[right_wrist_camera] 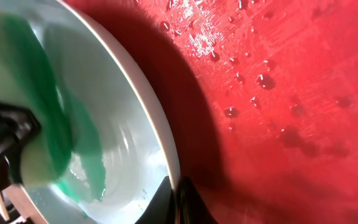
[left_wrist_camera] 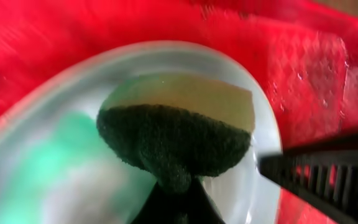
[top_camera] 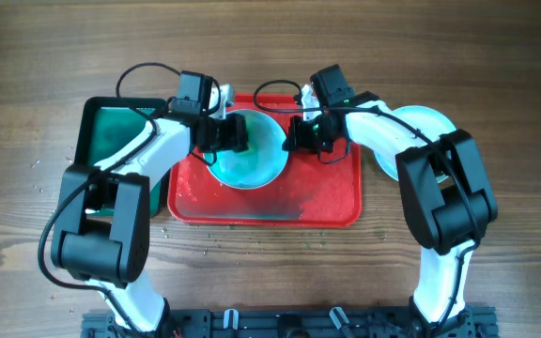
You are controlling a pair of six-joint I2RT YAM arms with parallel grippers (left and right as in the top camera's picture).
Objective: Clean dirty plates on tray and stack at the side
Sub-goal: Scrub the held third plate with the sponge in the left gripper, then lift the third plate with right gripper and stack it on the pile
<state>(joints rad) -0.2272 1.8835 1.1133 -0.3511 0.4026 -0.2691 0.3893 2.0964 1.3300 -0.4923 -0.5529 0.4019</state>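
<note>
**Sponge on plate, plate rim pinched, over red tray**

A mint-blue plate [top_camera: 252,164] with green smears sits on the back half of the red tray [top_camera: 327,197]. Going by the shadow under it in the right wrist view, its right edge is raised off the tray.

The left gripper [top_camera: 222,134] has its jaws closed on a sponge [left_wrist_camera: 173,143]. The sponge's yellow body is pressed into the plate's bowl, with the dark green scrub face behind it.

The right gripper [top_camera: 294,134] has its jaws clamped on the plate's right rim.

The tray floor is wet, with water drops [right_wrist_camera: 266,81] on it.

A second plate [top_camera: 419,122], pale, lies on the table [top_camera: 515,263] just right of the tray, partly under the right arm.

A dark green tray [top_camera: 111,131] sits left of the red tray.
</note>
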